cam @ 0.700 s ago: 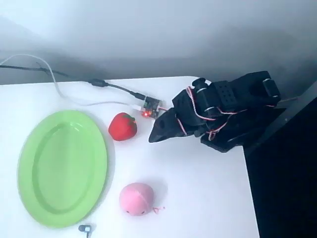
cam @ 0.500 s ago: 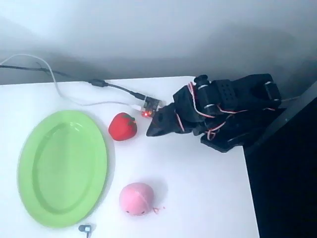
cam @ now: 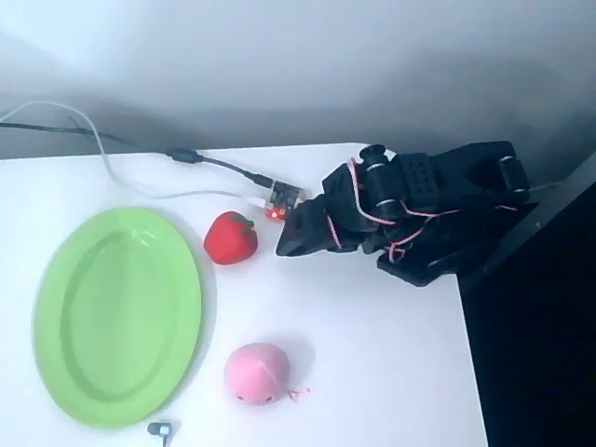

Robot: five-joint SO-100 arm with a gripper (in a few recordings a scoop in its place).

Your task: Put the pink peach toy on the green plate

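Overhead view. Black end effector (cam: 291, 240) of the dark arm swung a little toward 12 o'clock across the white tabletop (cam: 372, 354) over the last moments, tip first lifting from near 4 o'clock of the red strawberry-shaped toy with green top (cam: 230, 237) to a spot just at its 3 o'clock, then hardly moving at all. Empty, nothing held; from above, reads as one dark wedge, so cannot tell how far the jaws stand apart.

Small round pale pink peach toy (cam: 256, 373) unmoved, lying on the tabletop at 4 o'clock from the large oval lime-green plastic plate (cam: 65, 326), just beside the raised rim but not on it. Well apart from the end effector, at about 6 o'clock from the tip. Plate bare, nothing on it.

Small circuit board with a red light (cam: 284, 197) and trailing cables (cam: 140, 177) sitting just at 12 o'clock of the tip.

Judged from this: task not yet begun in earnest, reach barely started and currently nearer the wrong toy. Probably needs a turn toward 6 o'clock and a descent over the pink ball. Risk worth noting: nudging the red toy or snagging the cables while swinging round.
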